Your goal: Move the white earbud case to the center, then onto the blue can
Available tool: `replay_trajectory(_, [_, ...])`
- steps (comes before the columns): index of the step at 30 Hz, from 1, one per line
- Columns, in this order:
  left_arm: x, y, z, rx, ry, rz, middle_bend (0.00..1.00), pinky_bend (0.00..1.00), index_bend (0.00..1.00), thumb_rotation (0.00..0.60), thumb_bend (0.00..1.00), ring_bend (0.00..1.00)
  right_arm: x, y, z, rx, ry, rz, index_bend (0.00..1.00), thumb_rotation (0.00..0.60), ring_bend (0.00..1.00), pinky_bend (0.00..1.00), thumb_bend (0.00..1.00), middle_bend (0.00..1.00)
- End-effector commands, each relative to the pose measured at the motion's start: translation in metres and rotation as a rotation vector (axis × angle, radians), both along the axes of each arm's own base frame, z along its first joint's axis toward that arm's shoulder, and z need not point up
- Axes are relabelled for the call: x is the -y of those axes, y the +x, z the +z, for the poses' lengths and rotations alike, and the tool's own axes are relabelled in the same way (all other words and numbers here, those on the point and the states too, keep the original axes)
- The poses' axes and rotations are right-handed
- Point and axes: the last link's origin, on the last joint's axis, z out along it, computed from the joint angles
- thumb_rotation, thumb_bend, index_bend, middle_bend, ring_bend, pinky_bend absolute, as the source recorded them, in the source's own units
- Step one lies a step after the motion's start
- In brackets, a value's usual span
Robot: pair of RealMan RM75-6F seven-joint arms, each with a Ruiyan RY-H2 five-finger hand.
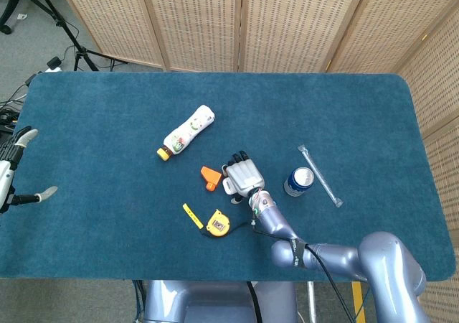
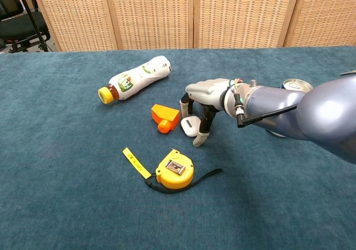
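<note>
The blue carpet table (image 1: 107, 122) stands before wicker screens (image 1: 193, 21). The right hand (image 2: 201, 97) arches over the white earbud case (image 2: 189, 126), fingers around it; a firm grasp cannot be told.

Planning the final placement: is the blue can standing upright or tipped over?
Upright. The blue can shows its round silver top to the head view, and in the chest view its rim sits level behind the right arm.

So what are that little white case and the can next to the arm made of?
The white case looks like smooth, slightly glossy plastic, rounded with no seams showing. The can appears to be metal: its silvery top rim shines, with a printed blue and white wall.
</note>
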Motion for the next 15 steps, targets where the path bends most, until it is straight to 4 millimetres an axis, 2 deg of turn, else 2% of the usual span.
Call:
replay_trajectory(1, [0.0,0.0,0.0,0.0,0.001,0.001,0.0,0.0,0.0,0.6,0.16,0.0,0.004,-0.002,-0.001,-0.018,-0.016,0.011,0.49,0.6,0.28,0.17,0.28,0.48])
replay_trajectory(4, [-0.001,-0.001,0.0,0.001,-0.002,0.004,0.0,0.0,0.0,0.6,0.15,0.0,0.006,-0.004,-0.001,-0.007,-0.025,0.009,0.56,0.6,0.34,0.21,0.36,0.56])
replay_trajectory(7, [-0.002,0.0,-0.001,-0.005,-0.008,0.0,0.0,0.0,0.0,0.6,0.15,0.0,0.006,-0.006,0.0,0.003,-0.035,0.029,0.57,0.6,0.35,0.21,0.43,0.57])
replay_trajectory(15, [-0.002,0.0,-0.002,-0.007,-0.008,0.0,0.0,0.0,0.0,0.6,0.15,0.0,0.003,0.001,0.018,0.056,-0.051,0.065,0.58,0.6,0.35,0.22,0.51,0.57])
